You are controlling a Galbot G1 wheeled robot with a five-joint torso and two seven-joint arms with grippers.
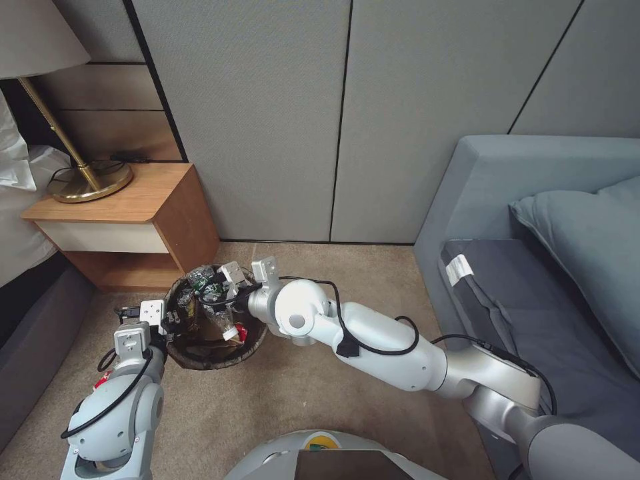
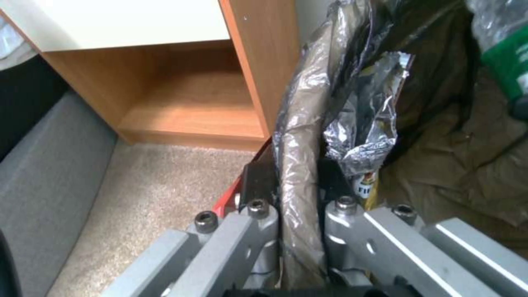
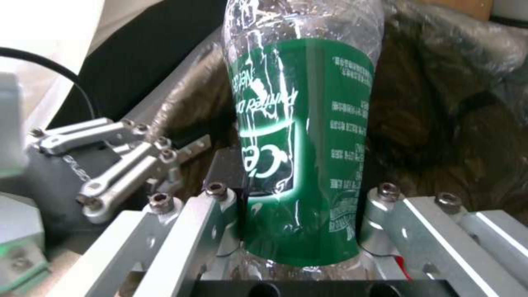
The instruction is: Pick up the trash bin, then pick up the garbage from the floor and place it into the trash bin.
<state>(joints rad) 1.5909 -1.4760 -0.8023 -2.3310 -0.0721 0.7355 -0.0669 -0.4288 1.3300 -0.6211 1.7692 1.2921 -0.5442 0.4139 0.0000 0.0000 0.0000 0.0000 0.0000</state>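
Beige carpet floor (image 1: 313,393), grey panelled wall, wooden nightstand (image 1: 133,220) beside bin.
Left gripper (image 2: 300,206) clamps bag-lined round trash bin (image 1: 257,338) rim; right gripper (image 3: 300,206) grips clear green-labelled plastic bottle (image 3: 302,136) over it.

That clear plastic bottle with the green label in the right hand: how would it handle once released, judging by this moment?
The clear green-labelled plastic bottle looks empty, so probably light. Its thin walls look dented, so it likely crumples under the right hand. Being round and glossy, it may slip or roll, though the litter in the bag-lined round trash bin should stop it.
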